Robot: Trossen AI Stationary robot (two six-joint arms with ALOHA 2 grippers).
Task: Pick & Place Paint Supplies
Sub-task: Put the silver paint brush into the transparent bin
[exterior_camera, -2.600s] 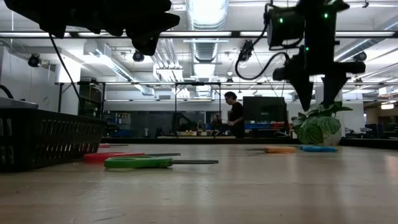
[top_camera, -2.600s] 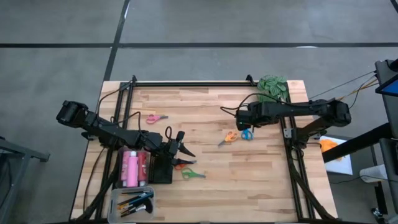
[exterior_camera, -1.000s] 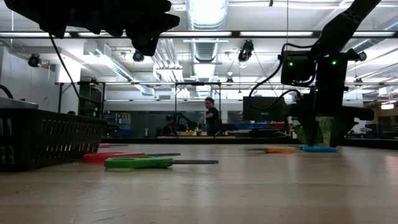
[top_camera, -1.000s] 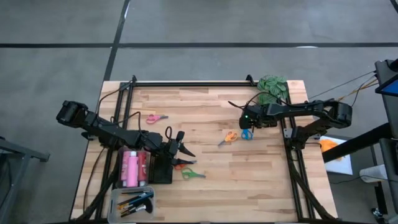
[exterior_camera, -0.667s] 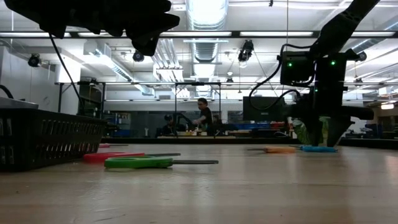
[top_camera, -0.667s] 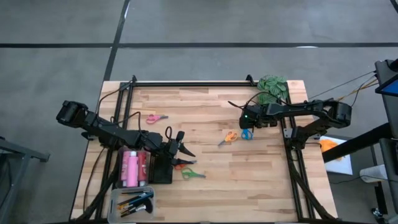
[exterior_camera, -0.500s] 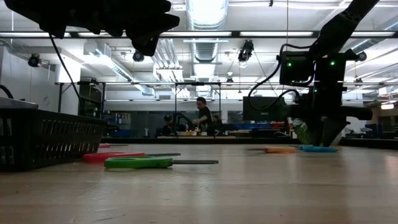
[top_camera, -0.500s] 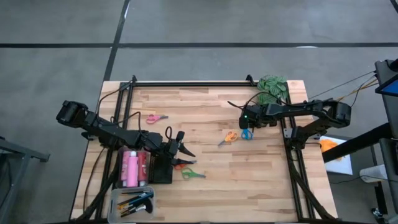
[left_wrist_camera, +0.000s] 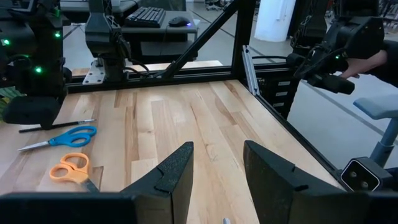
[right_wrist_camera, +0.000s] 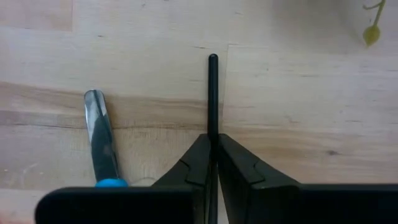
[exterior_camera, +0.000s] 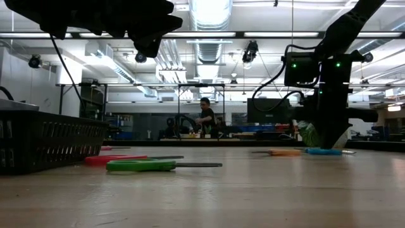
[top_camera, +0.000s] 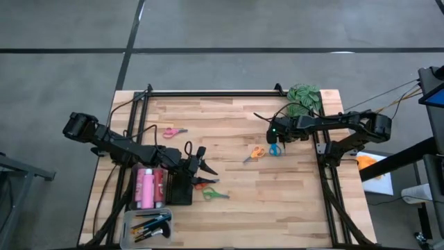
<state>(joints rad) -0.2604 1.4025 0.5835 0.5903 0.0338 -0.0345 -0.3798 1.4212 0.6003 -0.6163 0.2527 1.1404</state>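
Observation:
A thin dark brush (right_wrist_camera: 212, 93) lies flat on the wooden table (top_camera: 229, 208) at its right side, with my right gripper (top_camera: 272, 137) shut on it from above. Blue scissors (top_camera: 275, 148) and orange scissors (top_camera: 255, 153) lie just beside it. My left gripper (left_wrist_camera: 214, 168) hangs open over the table's left part, next to a black basket (top_camera: 149, 187) holding pink bottles (top_camera: 146, 186). Red scissors (top_camera: 202, 182) and green scissors (top_camera: 214, 194) lie near it, and pink scissors (top_camera: 173, 131) lie farther back. My right gripper pinches the brush's thin dark handle (right_wrist_camera: 212, 127) between its two fingers (right_wrist_camera: 239, 165), some way back from one end (right_wrist_camera: 212, 59). The fingers point steeply down and lie across the handle. The brush lies flat on the table.
A green leafy clump (top_camera: 304, 97) sits at the far right corner. A clear tray (top_camera: 149, 226) with several brushes stands at the near left. Black frame rails (top_camera: 208, 92) run along the table's far, left and right sides. People show in the room behind.
My right gripper has shut its fingers on the dark brush after moving down to just above the table; the brush has stayed flat on the wood.

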